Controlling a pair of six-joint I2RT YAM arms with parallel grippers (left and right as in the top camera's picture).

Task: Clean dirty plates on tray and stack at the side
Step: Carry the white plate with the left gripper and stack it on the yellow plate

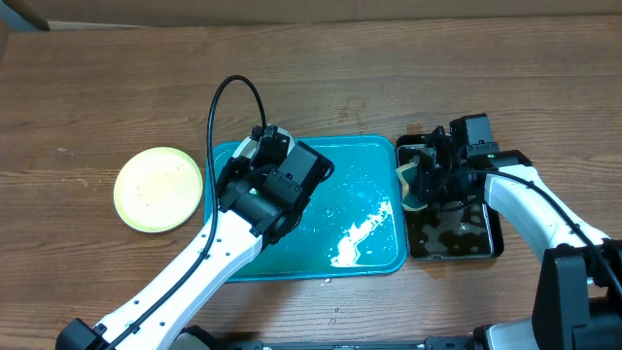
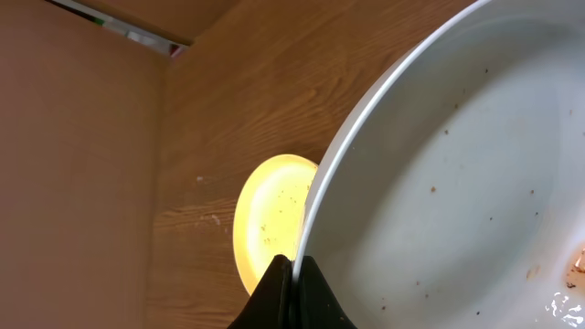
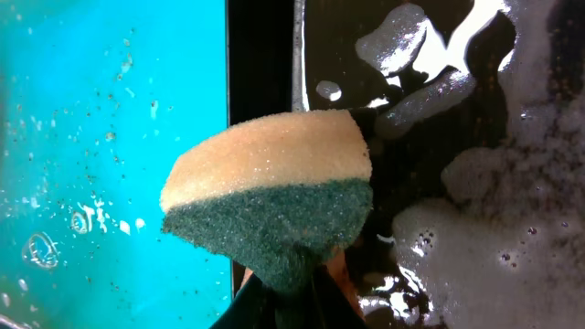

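My left gripper (image 2: 292,274) is shut on the rim of a white plate (image 2: 457,183) with brown specks, holding it tilted above the teal tray (image 1: 374,156). In the overhead view the left arm and gripper (image 1: 260,146) hide this plate. A pale yellow plate (image 1: 157,188) lies on the table left of the tray and also shows in the left wrist view (image 2: 270,219). My right gripper (image 3: 306,292) is shut on a yellow-and-green sponge (image 3: 274,183), over the left edge of the black water tray (image 1: 486,243). No other plate is in view.
White foam and water drops (image 1: 364,233) lie on the teal tray's right half, which also shows in the right wrist view (image 3: 110,137). The black tray holds dark, foamy water (image 3: 475,201). A black cable (image 1: 233,92) loops above the left arm.
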